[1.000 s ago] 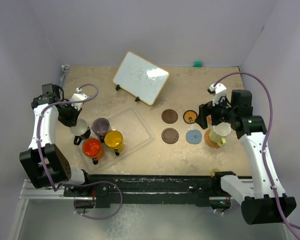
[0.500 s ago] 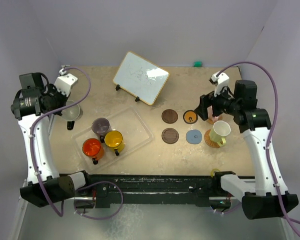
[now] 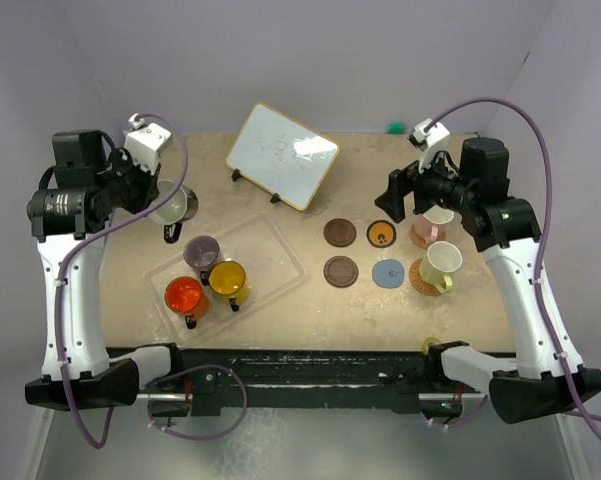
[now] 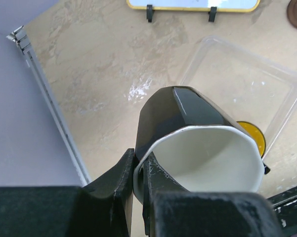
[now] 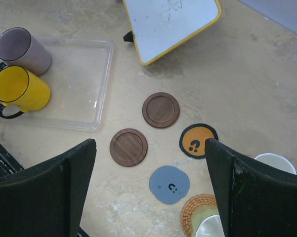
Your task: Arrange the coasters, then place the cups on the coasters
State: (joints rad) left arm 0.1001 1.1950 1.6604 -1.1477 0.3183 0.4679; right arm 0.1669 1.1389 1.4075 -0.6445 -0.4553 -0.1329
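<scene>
tightly, left hand (image 4: 137, 174) pinching black cup (image 4: 180, 116)

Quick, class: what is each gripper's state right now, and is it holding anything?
Left gripper: shut on the black mug, at its rim.
Right gripper: open, holding nothing.

The table (image 3: 310, 312) is barest along its near edge. From there a lane runs toward the far edge between the clear tray (image 3: 280, 245) and the two dark brown coasters (image 3: 340, 233), the orange-centred coaster (image 3: 382, 234) and the blue-grey coaster (image 3: 388, 273), which lie flat and block nothing. The mauve-grey mug (image 3: 201, 250), yellow mug (image 3: 228, 280) and orange-red mug (image 3: 185, 296) crowd the tray's left end; its right half is free. The tilted whiteboard (image 3: 282, 156) blocks the middle of the far edge. Toward the right edge the white-pink cup (image 3: 435, 222) and pale yellow-green cup (image 3: 443, 264) stand close together beneath the right arm (image 3: 500, 225). Off the tray's far left side, the left gripper (image 4: 138, 173) holds the black mug (image 4: 188, 118) in the air.
</scene>
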